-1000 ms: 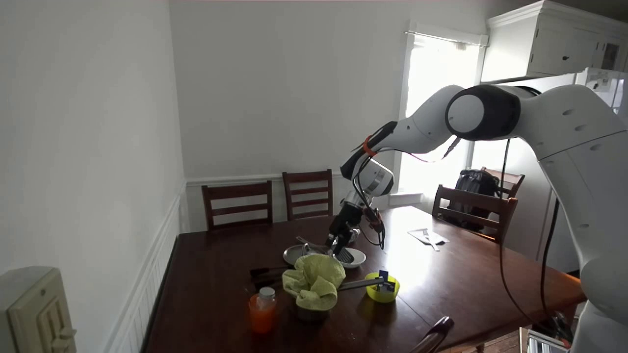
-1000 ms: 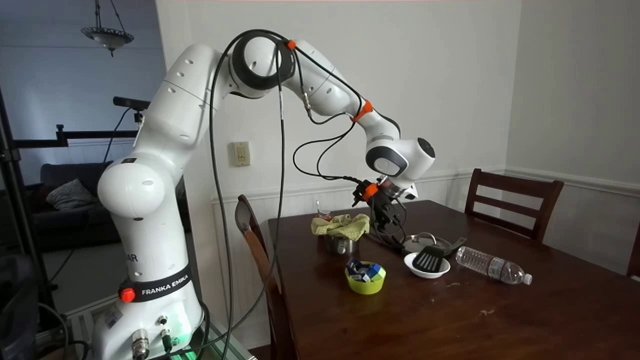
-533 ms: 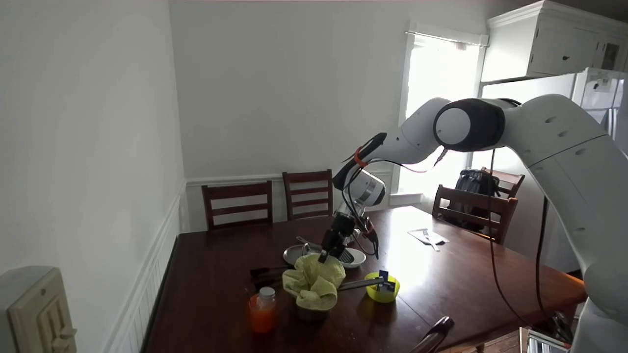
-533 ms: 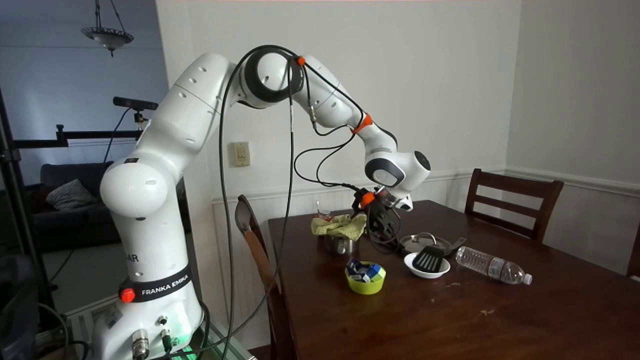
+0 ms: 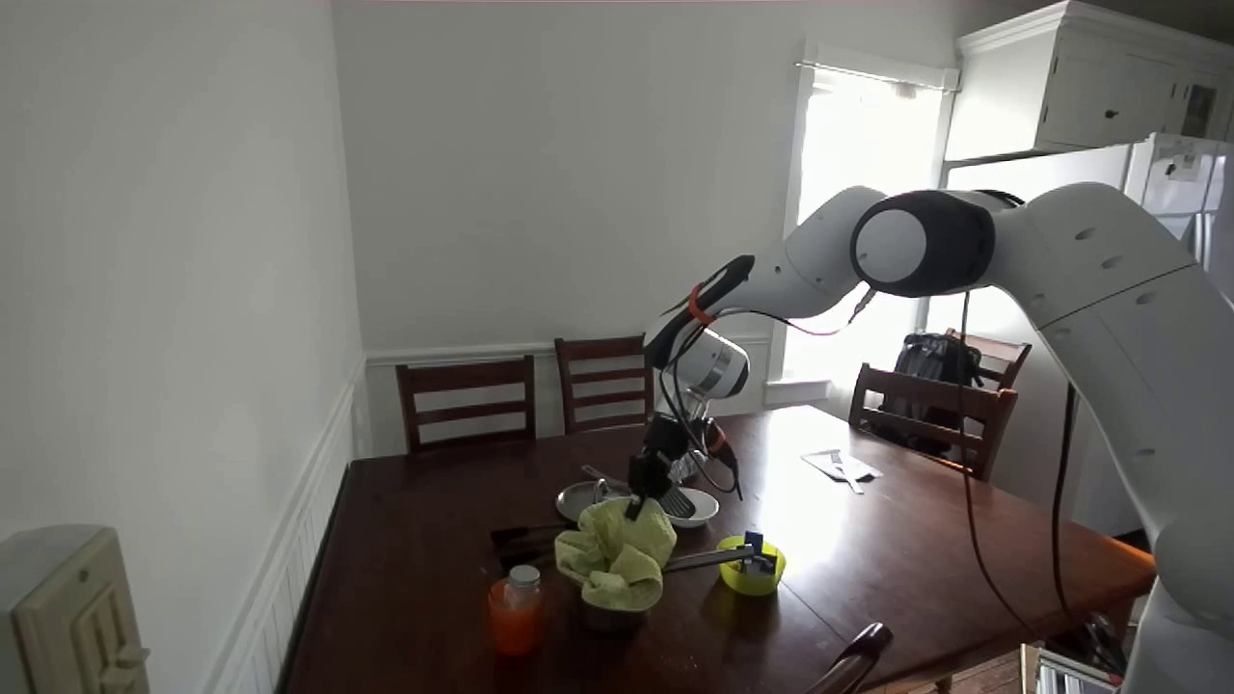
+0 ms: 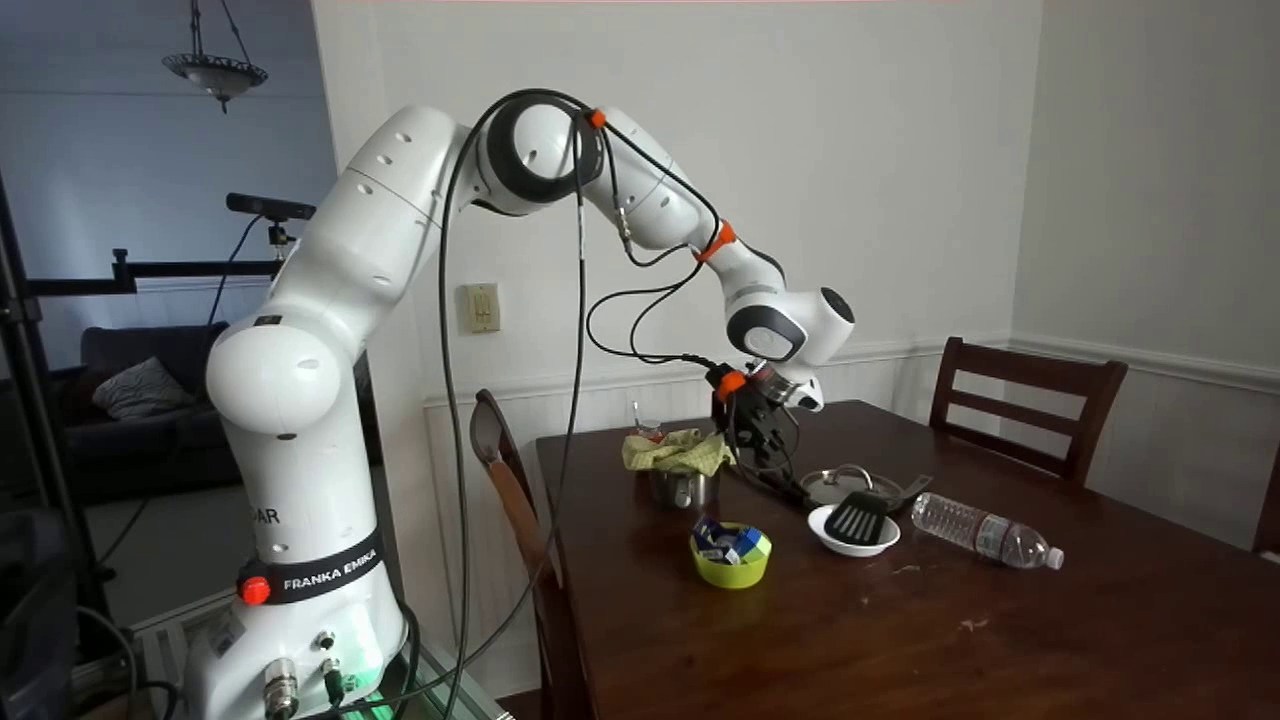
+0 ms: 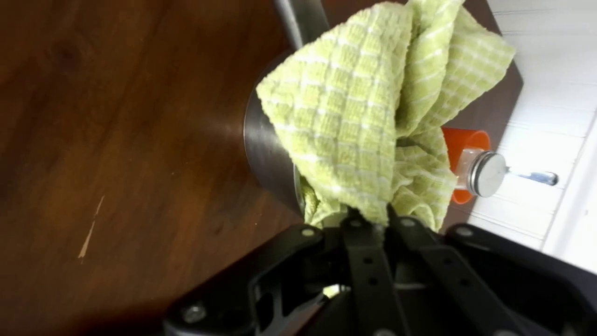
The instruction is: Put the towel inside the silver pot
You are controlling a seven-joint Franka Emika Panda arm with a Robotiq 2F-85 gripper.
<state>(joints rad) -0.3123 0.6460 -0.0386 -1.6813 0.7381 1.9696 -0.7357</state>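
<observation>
A yellow-green checked towel (image 5: 617,559) lies bunched over the mouth of the silver pot (image 5: 617,620), spilling past the rim on several sides. In the wrist view the towel (image 7: 345,107) covers most of the opening, leaving only the outer wall of the pot (image 7: 268,154) and a bit of rim visible. My gripper (image 7: 371,212) is shut on a near edge of the cloth, which is pinched between the black fingertips. In an exterior view the gripper (image 5: 634,509) reaches down onto the far side of the towel. The pot's inside is hidden.
Beside the pot stands an orange cup (image 5: 514,622) holding a lidded jar. A yellow-green bowl (image 6: 730,573) with blue packets is close by. Farther along are a white bowl (image 6: 850,548) with a black spatula, a glass lid (image 6: 825,490) and a lying plastic bottle (image 6: 985,532).
My gripper has come down to the towel and gone from open to shut on its edge. Over the last half second the wrist has tilted slightly; towel and pot have barely moved.
</observation>
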